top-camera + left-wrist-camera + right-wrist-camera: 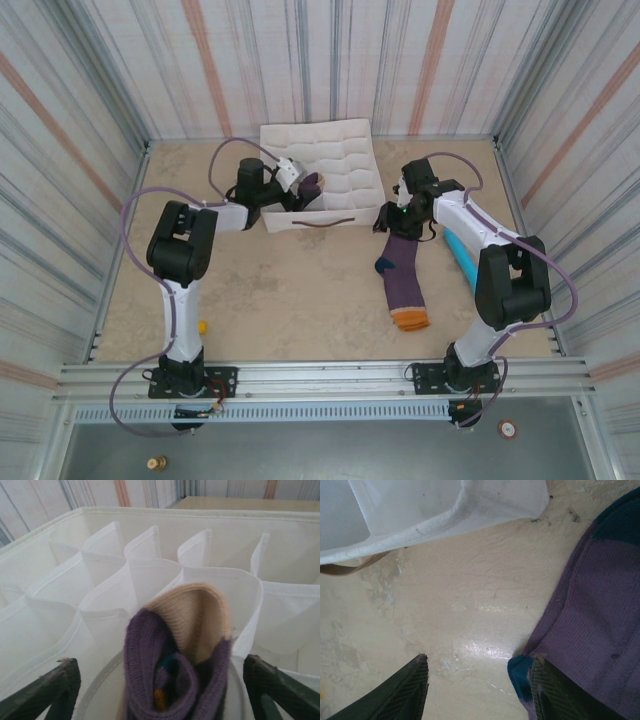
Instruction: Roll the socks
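Note:
A rolled purple sock (180,655) with a tan cuff stands in a front compartment of the white divided organizer (150,575). My left gripper (162,692) is open around it, and both dark fingers (50,690) stand apart from the bundle. From above, the bundle (311,187) sits at the organizer's front left by the left gripper (298,191). A second purple sock (405,278) lies flat on the table with its orange cuff toward me. My right gripper (480,680) is open low over the table, one finger (560,695) at that sock's (600,625) teal edge.
The organizer (340,150) stands at the back centre with a brown handle on its front wall. A teal cylinder (460,255) lies right of the flat sock. A small yellow block (203,326) rests near the left arm's base. Striped walls enclose the table.

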Tool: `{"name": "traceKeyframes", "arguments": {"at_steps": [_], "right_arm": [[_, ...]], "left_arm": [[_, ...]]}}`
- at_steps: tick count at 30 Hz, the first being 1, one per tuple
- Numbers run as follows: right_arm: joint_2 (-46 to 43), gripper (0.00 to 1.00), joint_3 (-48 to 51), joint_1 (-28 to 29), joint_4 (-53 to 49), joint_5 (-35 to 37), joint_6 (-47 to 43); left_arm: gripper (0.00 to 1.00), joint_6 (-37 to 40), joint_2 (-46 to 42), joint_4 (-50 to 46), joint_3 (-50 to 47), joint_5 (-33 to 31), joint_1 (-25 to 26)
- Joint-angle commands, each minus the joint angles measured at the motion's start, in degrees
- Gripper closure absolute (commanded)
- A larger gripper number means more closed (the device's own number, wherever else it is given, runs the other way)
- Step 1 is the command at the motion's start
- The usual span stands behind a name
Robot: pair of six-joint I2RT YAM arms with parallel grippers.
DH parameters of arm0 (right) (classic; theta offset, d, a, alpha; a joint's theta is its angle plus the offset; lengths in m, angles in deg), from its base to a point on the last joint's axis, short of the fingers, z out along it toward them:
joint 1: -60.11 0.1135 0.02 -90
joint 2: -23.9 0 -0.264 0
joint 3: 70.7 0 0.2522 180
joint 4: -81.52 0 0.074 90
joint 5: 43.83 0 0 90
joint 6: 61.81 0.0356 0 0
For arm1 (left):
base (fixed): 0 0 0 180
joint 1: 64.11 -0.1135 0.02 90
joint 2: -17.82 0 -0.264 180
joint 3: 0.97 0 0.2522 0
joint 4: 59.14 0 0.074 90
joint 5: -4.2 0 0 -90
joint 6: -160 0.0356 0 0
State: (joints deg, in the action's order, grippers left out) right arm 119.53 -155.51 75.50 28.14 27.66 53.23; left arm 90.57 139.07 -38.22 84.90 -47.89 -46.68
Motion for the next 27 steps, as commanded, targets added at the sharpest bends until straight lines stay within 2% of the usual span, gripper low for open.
{"name": "traceKeyframes", "arguments": {"at_steps": [1, 3, 10, 12, 17, 19, 21, 22, 23, 27], "right_arm": [[-1.2, 0.43, -2.0, 0.1, -2.8, -0.4, -0.5], [-2.0, 0.43, -2.0, 0.2, -2.8, -0.4, -0.6], [-4.0, 0.42, -2.9, 2.9, -2.7, -2.1, -0.8], [-4.3, 0.41, -2.9, 4.0, -2.8, -2.2, -0.9], [-2.6, 0.4, -2.7, 7.4, -1.0, -2.4, -1.3], [-1.0, 0.39, -4.0, 8.6, -0.8, -2.2, -1.2], [0.8, 0.32, -5.6, 10.0, -0.3, -1.7, -0.7], [1.6, 0.18, -6.5, 10.9, -0.1, -0.4, -0.1], [2.5, 0.13, -7.3, 11.6, 0.1, 0.4, 0.3], [8.0, 0.1, -12.0, 13.1, 0.8, -1.4, 2.5]], "left_arm": [[0.06, -3.6, -0.2, -0.4, 2.0, 1.4, -1.1], [0.01, -4.7, -0.9, -1.1, 2.3, 1.8, -1.1], [0.01, -10.3, -7.0, -9.8, 7.8, 3.4, -1.1], [0.01, -13.7, -8.5, -12.6, 9.1, 1.6, -1.1], [0.01, -20.5, -11.2, -27.3, 14.6, -0.5, -0.8], [0.01, -23.2, -13.0, -30.0, 14.1, -3.7, -0.4], [0.01, -26.4, -15.2, -32.2, 13.2, -6.2, 0.2], [0.01, -28.6, -16.5, -33.2, 12.5, -7.7, 0.6], [0.01, -30.4, -17.7, -33.9, 12.0, -8.7, 1.1], [0.01, -38.6, -21.7, -41.0, 10.6, -15.0, 3.0]]}}
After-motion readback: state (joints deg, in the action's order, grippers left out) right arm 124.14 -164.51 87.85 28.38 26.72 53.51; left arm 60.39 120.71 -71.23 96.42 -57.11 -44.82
